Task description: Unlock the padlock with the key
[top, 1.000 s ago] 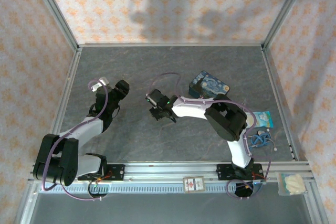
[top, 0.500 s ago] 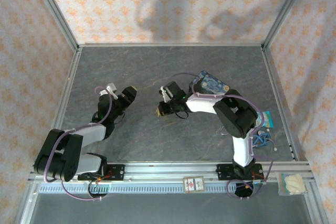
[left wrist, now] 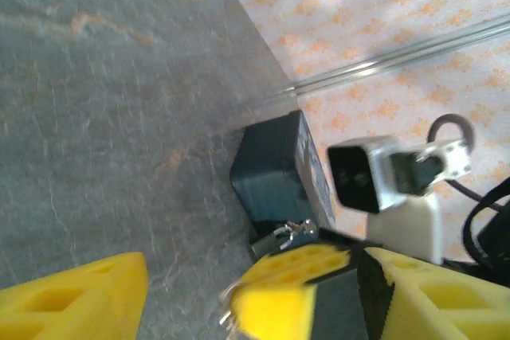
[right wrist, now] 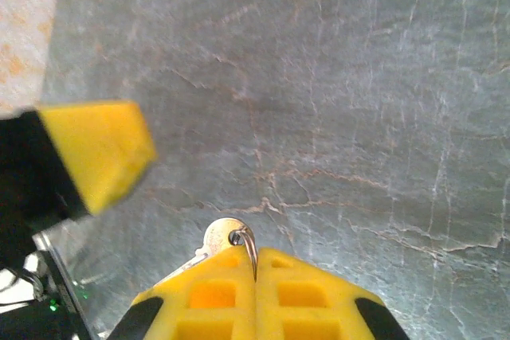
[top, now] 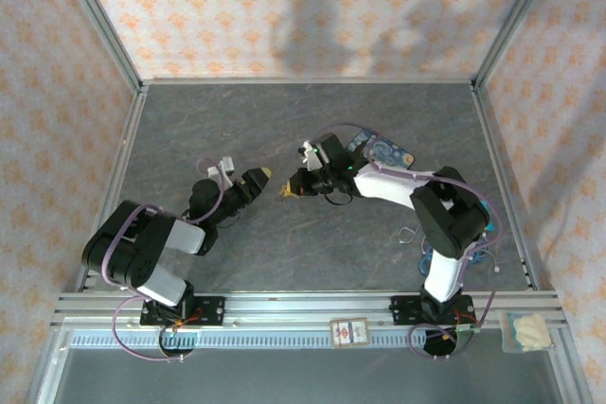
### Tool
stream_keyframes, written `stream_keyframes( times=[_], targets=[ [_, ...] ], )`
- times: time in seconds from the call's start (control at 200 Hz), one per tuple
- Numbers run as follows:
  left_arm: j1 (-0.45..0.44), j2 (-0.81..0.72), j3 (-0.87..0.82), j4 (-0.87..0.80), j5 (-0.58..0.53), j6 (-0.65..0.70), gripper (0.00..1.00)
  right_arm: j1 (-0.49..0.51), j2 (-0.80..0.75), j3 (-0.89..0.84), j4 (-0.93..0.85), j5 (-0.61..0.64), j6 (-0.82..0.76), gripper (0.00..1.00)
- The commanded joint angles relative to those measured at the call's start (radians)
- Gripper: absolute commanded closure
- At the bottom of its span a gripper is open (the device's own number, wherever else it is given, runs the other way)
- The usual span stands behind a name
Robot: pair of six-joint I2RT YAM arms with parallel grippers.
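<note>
The right jaws pinch the key (left jaws gape nearby).

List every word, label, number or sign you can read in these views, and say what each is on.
None of the print here is legible.
The card on the front rail: red-and-white print, too small to read.
The blue-and-yellow box: painted pattern, no words made out; blurred in the left wrist view.
The key: no stamp legible on its head.
</note>
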Motion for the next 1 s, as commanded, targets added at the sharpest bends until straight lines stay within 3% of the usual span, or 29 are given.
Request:
stream_keyframes(
  times=[0.0,0.225,0.405,0.826,0.991],
  targets=[
    [-0.038,0.033,-0.024,0.181,0.01,-0.069,0.33,-0.002,-0.044,-0.029,0.053,0.077,0.073,1.0],
    [-0.105,0.119,-0.012,0.333,-0.046,-0.14,0.43,0.001,-0.079,-0.079,0.128,0.187,0.166,1.0],
    [-0.131,0.182,0.019,0.338,-0.042,-0.146,0.52,0.006,-0.105,-0.103,0.157,0.235,0.192,1.0],
    [-0.175,0.208,0.075,0.256,-0.07,-0.127,0.51,0.02,-0.103,-0.109,0.194,0.232,0.214,1.0],
    [-0.177,0.23,0.093,0.248,-0.071,-0.122,0.57,0.021,-0.106,-0.108,0.195,0.228,0.214,1.0]
  ],
)
